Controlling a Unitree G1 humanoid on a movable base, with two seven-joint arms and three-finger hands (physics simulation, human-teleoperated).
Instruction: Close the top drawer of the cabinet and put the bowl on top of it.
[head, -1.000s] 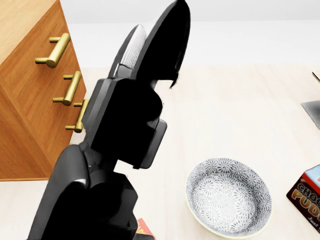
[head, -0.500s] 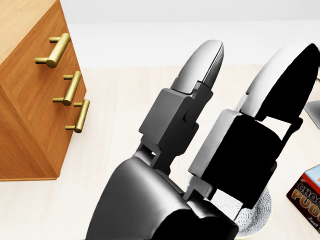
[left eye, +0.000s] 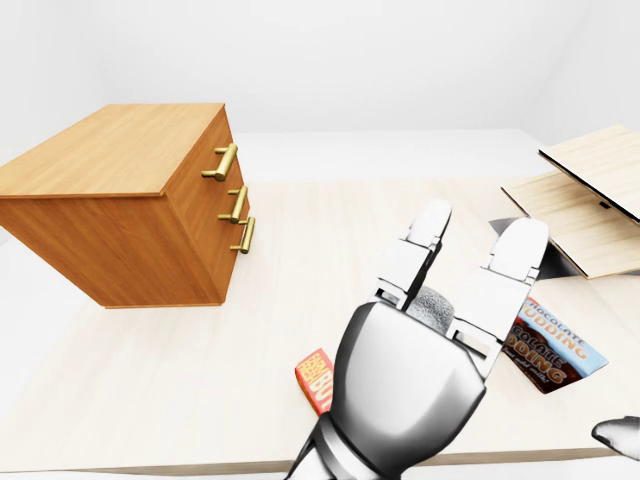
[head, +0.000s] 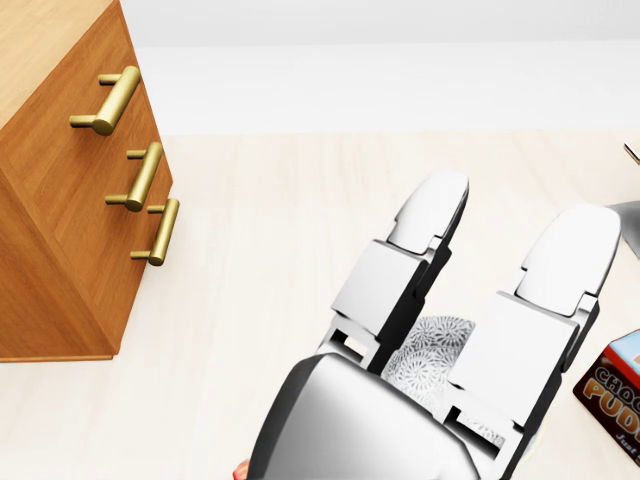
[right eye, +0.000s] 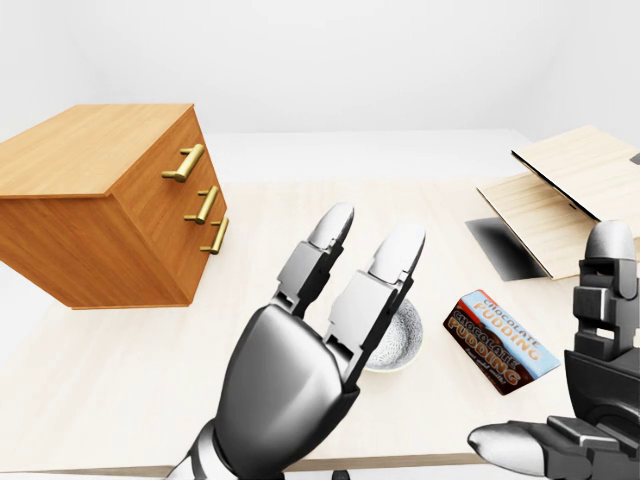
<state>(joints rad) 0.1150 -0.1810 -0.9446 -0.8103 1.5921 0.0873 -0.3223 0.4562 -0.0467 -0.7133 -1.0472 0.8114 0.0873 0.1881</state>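
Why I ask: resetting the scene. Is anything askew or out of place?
The pudding box lies flat and skewed beside the bowl; pale boards at right tilt over a dark patch. The cabinet looks fully shut.

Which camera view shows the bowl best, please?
The right-eye view: the bowl shows its rim and inside beside the left hand. The head and left-eye views show only a patterned patch between its fingers.

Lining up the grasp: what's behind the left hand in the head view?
A patch of the patterned bowl shows between the fingers of the left hand; the rest of it is covered.
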